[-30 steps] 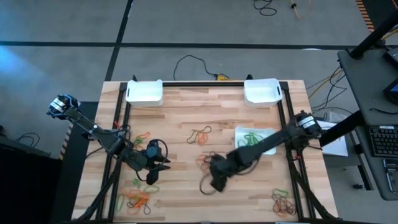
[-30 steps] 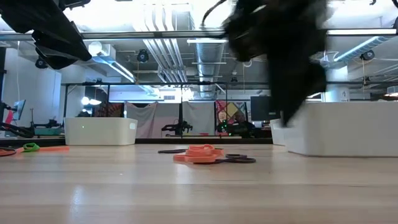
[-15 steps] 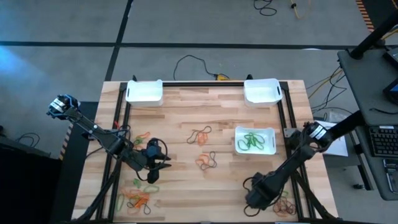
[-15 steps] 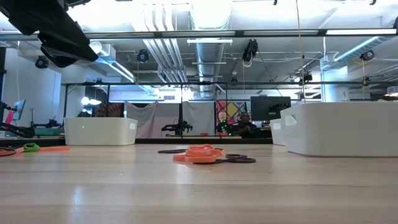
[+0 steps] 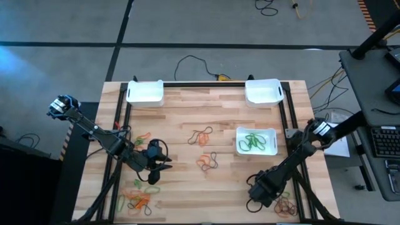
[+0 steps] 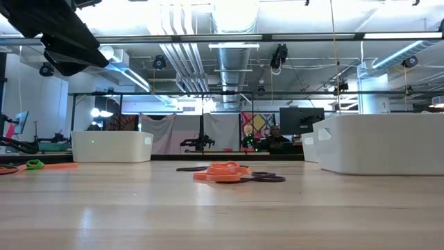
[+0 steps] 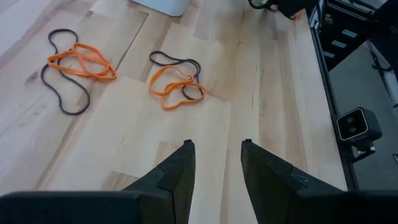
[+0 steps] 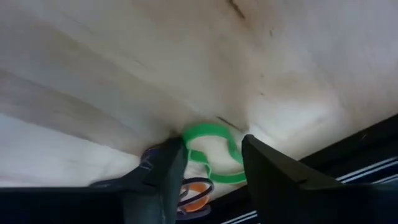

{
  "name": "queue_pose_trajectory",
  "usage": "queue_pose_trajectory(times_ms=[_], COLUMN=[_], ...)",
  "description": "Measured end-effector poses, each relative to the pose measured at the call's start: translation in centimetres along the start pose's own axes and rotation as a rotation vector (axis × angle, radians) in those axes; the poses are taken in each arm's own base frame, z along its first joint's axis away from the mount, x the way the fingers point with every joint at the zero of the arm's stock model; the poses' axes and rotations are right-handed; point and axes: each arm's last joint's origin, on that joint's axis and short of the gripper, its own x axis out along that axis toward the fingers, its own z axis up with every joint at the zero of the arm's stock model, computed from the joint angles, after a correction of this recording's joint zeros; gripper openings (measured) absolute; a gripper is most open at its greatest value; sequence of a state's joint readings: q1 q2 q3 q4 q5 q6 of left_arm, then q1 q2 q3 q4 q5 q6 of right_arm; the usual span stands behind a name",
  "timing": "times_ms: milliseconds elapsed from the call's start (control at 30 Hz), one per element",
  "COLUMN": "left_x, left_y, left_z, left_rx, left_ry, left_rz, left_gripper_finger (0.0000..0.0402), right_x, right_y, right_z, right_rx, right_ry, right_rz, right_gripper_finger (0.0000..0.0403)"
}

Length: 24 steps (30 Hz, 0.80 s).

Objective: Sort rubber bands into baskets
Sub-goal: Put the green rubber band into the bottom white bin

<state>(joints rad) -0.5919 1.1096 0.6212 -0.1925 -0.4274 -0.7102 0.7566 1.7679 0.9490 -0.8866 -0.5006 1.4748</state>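
From above, the right end effector (image 5: 261,192) sits low over the near right of the wooden bench (image 5: 225,106), just left of a tangle of thin orange and dark rubber bands (image 5: 286,204) at the near right corner. The white plastic basket holding green bands (image 5: 255,140) lies farther back. The left end effector (image 5: 159,165) waits at mid left, clearly the farther one.

The low view shows only the left end effector.

In the left wrist view, the left fingers (image 7: 180,171) stand parted with nothing between them.

In the right wrist view, a green elastic loop (image 8: 211,152) lies directly between the right fingers (image 8: 168,165), its long axis running ahead of them; they flank it, not visibly pinching.
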Motion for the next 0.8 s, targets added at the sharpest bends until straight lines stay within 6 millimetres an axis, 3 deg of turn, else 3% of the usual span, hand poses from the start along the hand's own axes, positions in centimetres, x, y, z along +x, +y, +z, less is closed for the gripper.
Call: queue_pose_trajectory(times_ms=[267,433,633,800], left_x=[0.0,0.0,0.0,0.0], left_y=[-0.1,-0.1,-0.1,0.0], left_z=[0.1,0.1,0.1,0.1], left_rx=[-0.006,-0.006,-0.006,-0.010], left_ry=[-0.006,-0.006,-0.008,-0.010], left_rz=[-0.005,-0.005,-0.003,-0.001], left_gripper_finger=[0.0115,0.0115,0.0115,0.0115], right_x=[-0.4,-2.0,-6.4,-13.2], right_y=[-0.1,-0.7,-0.4,-0.7], right_z=[0.8,0.7,0.3,0.6], right_rx=[-0.068,-0.054,-0.116,-0.138], right_ry=[-0.043,-0.110,-0.196,-0.365], right_rz=[0.004,-0.048,-0.016,0.108], right_gripper_finger=[0.0029,0.0013,0.0012,0.0012])
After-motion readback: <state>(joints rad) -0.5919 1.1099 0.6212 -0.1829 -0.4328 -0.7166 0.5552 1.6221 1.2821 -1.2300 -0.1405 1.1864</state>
